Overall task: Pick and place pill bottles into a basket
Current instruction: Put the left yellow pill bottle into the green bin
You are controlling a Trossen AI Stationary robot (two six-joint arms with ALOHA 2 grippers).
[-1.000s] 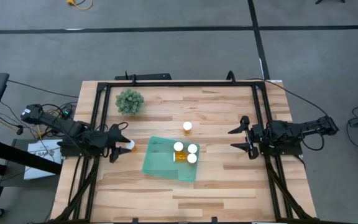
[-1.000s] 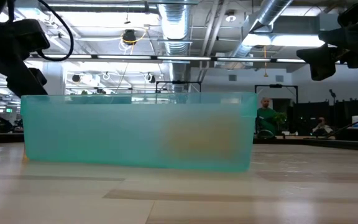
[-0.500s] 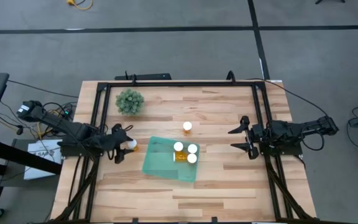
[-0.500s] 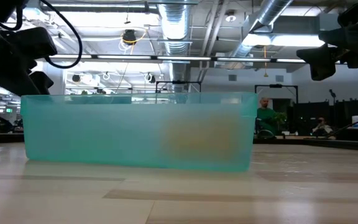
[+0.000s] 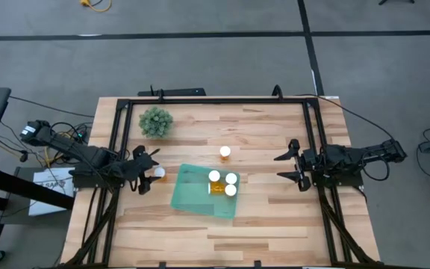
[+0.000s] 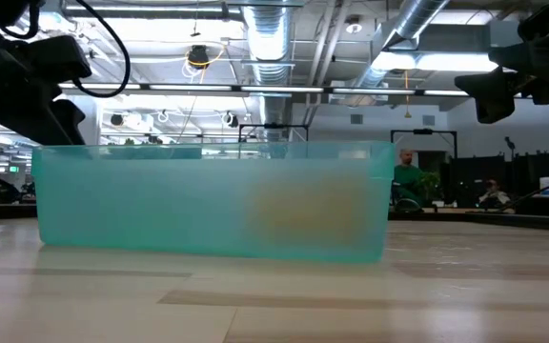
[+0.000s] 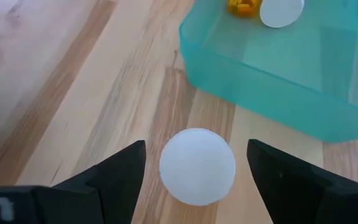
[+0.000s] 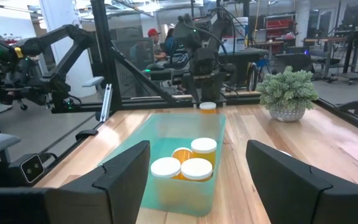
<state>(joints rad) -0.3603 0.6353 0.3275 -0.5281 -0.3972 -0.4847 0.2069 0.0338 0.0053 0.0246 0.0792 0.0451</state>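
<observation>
1. Currently the left gripper point(image 5: 149, 175) sits low near the table's left edge, just beside the basket point(image 5: 192, 196), with its fingers point(image 7: 114, 177) spread wide on either side of one pill bottle point(image 7: 197, 166); in the left wrist view neither finger touches the white cap.
2. That pill bottle point(image 5: 157, 173) stands upright on the wooden table point(image 5: 275, 224), just outside the basket's left wall and apart from it.
3. Inside the teal basket point(image 8: 166, 143), three pill bottles point(image 5: 223, 183) stand clustered in its right half, white caps up, and a fourth lies on its side, its amber body showing beside them point(image 8: 191, 162).
4. One more pill bottle point(image 5: 225, 152) stands alone on the table, just beyond the basket's far side, toward the middle.
5. Near the far left corner sits a small bushy potted plant point(image 5: 156, 122).
6. Well apart, the right gripper point(image 5: 288, 166) waits at the table's right side, its fingers point(image 8: 120, 177) held wide and holding nothing, facing the basket.
7. From the low view, the basket's translucent wall point(image 6: 208, 205) fills the middle, with an amber blur behind it.
</observation>
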